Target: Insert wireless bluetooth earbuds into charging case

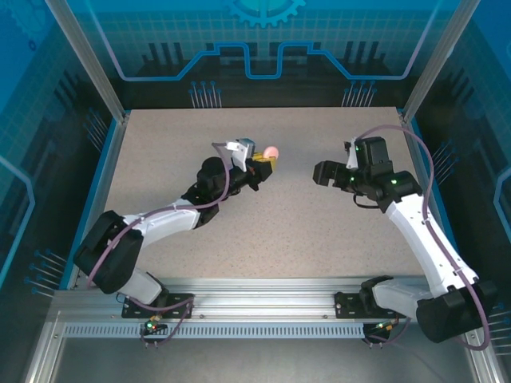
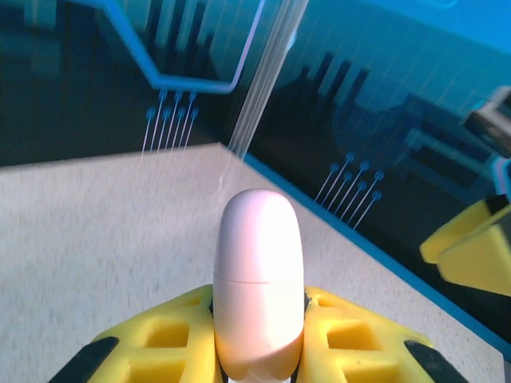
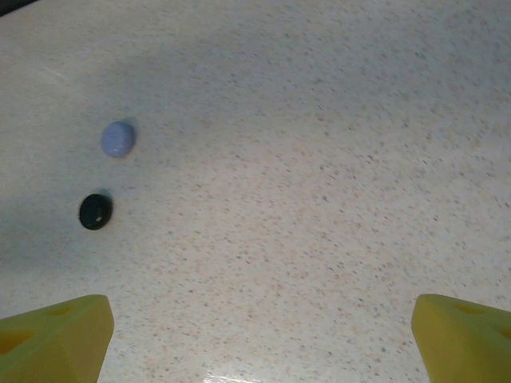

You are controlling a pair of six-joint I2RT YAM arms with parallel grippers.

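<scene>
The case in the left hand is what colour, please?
The case is pale pink, clearest in the left wrist view.

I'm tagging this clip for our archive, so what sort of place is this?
Probably a lab robot workcell or demo booth: a speckled tabletop walled by blue circuit-patterned panels, with two robot arms bolted to an aluminium rail at its near edge.

The overhead camera looks down from behind me over the whole counter (image 1: 319, 231). My left wrist camera rides close behind the left gripper (image 2: 259, 347), facing nearly level toward the far wall (image 2: 383, 104). My right wrist camera points steeply down, probably from higher up; all share that speckled surface.
</scene>
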